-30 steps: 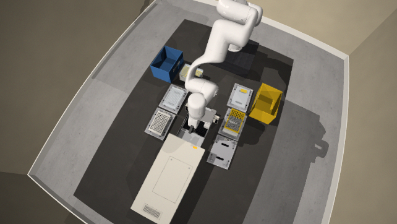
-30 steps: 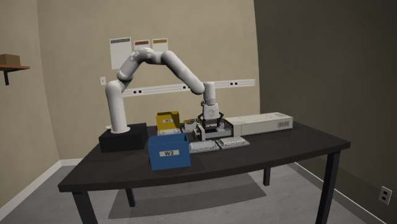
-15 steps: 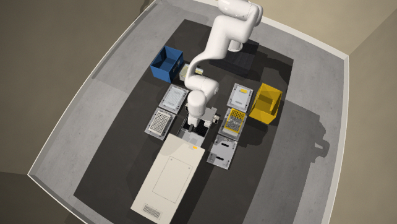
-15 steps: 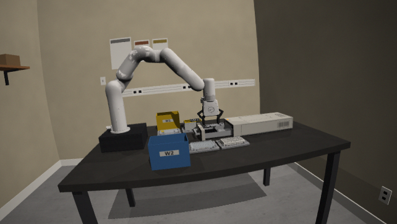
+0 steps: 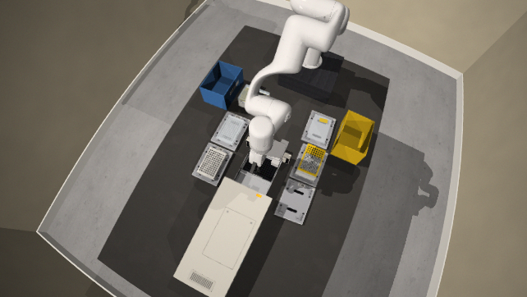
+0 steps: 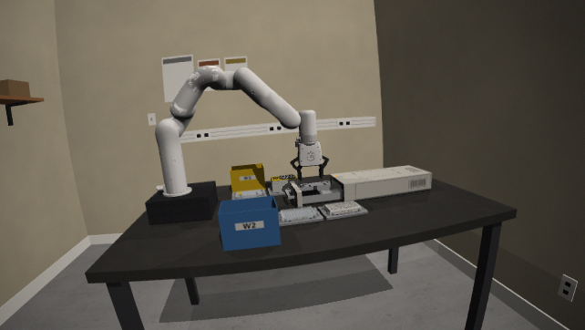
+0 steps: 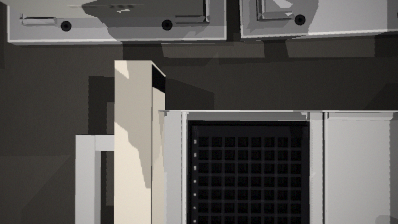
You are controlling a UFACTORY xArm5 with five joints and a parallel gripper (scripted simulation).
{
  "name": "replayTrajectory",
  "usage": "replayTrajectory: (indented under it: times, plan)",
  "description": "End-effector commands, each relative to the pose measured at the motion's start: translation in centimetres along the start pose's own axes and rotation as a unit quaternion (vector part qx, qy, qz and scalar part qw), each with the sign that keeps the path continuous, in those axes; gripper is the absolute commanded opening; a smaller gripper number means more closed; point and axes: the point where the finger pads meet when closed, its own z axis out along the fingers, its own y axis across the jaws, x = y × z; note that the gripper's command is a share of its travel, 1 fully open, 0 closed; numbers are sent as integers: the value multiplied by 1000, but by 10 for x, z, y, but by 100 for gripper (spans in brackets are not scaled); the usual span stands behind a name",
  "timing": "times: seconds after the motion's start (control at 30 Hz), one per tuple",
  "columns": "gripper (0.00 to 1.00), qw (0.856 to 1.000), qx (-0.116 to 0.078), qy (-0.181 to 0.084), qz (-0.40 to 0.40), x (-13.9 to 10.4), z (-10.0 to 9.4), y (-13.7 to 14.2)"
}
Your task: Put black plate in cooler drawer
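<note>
seen from above, left to right: pale plate (image 5: 212, 162) (image 6: 343, 208), pitted with round wells, on a grey nest; blue box-shaped bin (image 5: 222, 84) (image 6: 250, 224), smooth-walled; long cream cooler (image 5: 223, 238) (image 6: 387, 184), its orange lamp (image 5: 258, 195) (image 6: 335, 176) lit; in its open grey drawer (image 5: 254, 182) (image 6: 319, 197) (image 7: 357, 165), the black plate (image 5: 268, 169) (image 7: 247, 175), gridded with square wells, long side across. above it, jaws (image 5: 263, 164) (image 6: 311, 177) spread, gripping nothing. farther right, yellow grid-topped rack (image 5: 312, 160) (image 6: 283, 182); last, angular yellow bin (image 5: 353, 137) (image 6: 247, 179).

Dim room, hard shadows, edges bowed above.
</note>
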Motion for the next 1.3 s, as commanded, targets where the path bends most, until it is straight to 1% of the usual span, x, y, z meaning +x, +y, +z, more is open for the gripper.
replayTrajectory:
  times: [0.0,0.87,0.93,1.1,1.27]
  plan:
    - [100,1000,-3,0,0,0,-9,2]
    - [100,1000,-3,0,0,0,-49,2]
    - [100,1000,-3,0,0,0,-49,2]
    - [100,1000,-3,0,0,0,-57,2]
    - [100,1000,-3,0,0,0,-57,2]
